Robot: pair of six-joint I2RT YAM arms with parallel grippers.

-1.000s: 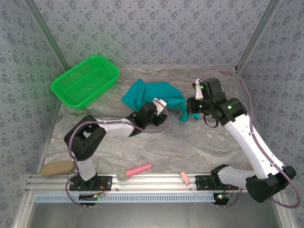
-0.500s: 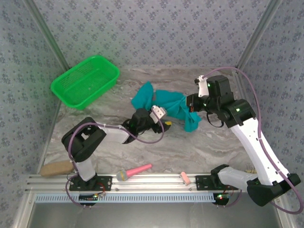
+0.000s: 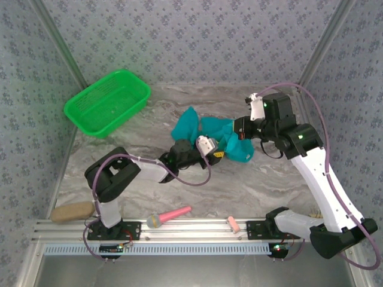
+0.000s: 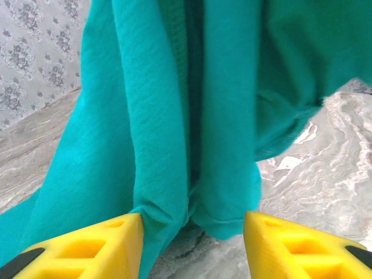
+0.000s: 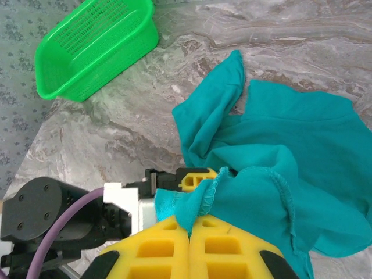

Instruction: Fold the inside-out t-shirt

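Observation:
The teal t-shirt (image 3: 194,124) lies crumpled at the middle back of the marble table, with one part lifted. My right gripper (image 3: 238,133) is shut on a stitched hem of the t-shirt (image 5: 290,151), pinched between its yellow fingertips (image 5: 190,229). My left gripper (image 3: 212,152) sits low under the raised cloth and is open. Its yellow fingers (image 4: 116,238) stand wide apart, and folds of the t-shirt (image 4: 221,104) hang between them just above the table. One left finger (image 5: 197,178) peeks out from under the cloth in the right wrist view.
A green mesh basket (image 3: 108,103) (image 5: 93,46) stands at the back left. Near the front rail lie a pink tool (image 3: 170,215), a tan sponge (image 3: 70,211) and a small pink cylinder (image 3: 232,225). Patterned walls close in the sides and back.
The right gripper has lifted its hold of the shirt, bunching the cloth rightward. The left gripper has slid right and toward the front, coming under the raised cloth.

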